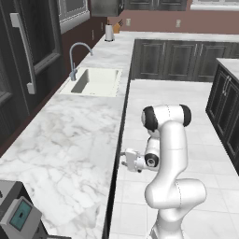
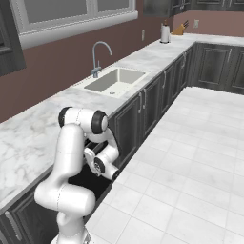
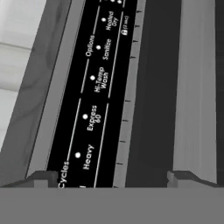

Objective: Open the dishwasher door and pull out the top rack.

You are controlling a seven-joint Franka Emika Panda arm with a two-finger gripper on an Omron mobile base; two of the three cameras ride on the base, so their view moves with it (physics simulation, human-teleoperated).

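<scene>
Marble-patterned white counter [image 1: 70, 140] runs the length of the wall, and we sit parked alongside it, because the dishwasher sits beneath its edge. A sink [image 1: 95, 81] with a curved faucet [image 1: 77, 58] lies farther along, and dark grey cabinet doors [image 2: 147, 107] line the front beyond us.

Below the counter lip, in the right base view, we see the dishwasher door [image 2: 90, 178] as a plain black panel just in front of our forearm; we judge it closed or barely cracked, though the arm hides most of it. No wire rack is visible yet, which fits a door not yet lowered.

Our arm folds tightly: elbow raised high, forearm dropping, wrist turned toward the cabinet face so the hand meets the door's top edge squarely. The gripper [image 1: 124, 158] is still just short of the counter overhang.

From the hand, we look along the black control strip [image 3: 94, 96] with its white labels such as "Heavy" and "Express". Our fingertips [image 3: 43, 178] stand spread wide, straddling the strip and holding nothing, seemingly ready to catch the door's upper edge.
</scene>
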